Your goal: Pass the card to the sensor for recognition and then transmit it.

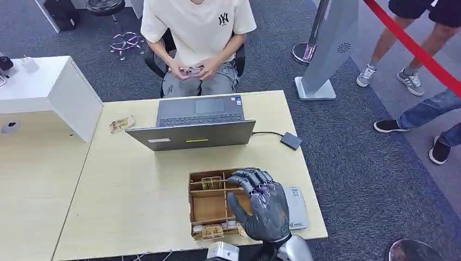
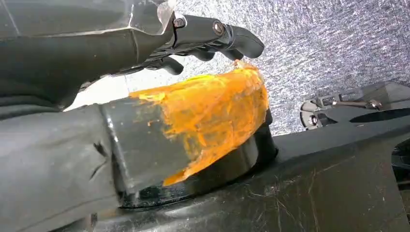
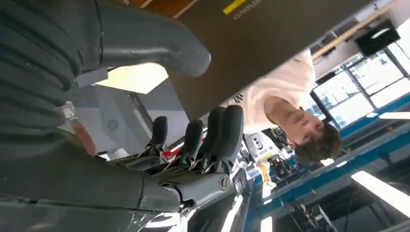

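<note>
A wooden box [image 1: 206,206] with several compartments stands near the table's front edge. Cards lie in its far compartment [image 1: 211,182] and its near one [image 1: 213,231]. My right hand [image 1: 261,204] hovers over the box's right side, thumb apart from the curved fingers. In the right wrist view the hand [image 3: 193,145] has nothing between thumb and fingers. A flat grey reader [image 1: 297,207] lies just right of the box, partly under the hand. My left hand [image 2: 193,96], its thumb smeared orange, hangs over grey carpet and holds nothing.
An open grey laptop [image 1: 198,128] stands beyond the box, with a cable to a small dark device [image 1: 291,140]. Another card [image 1: 122,124] lies at the table's far left. A person [image 1: 198,38] sits across, holding a phone. A white cabinet [image 1: 49,89] adjoins on the left.
</note>
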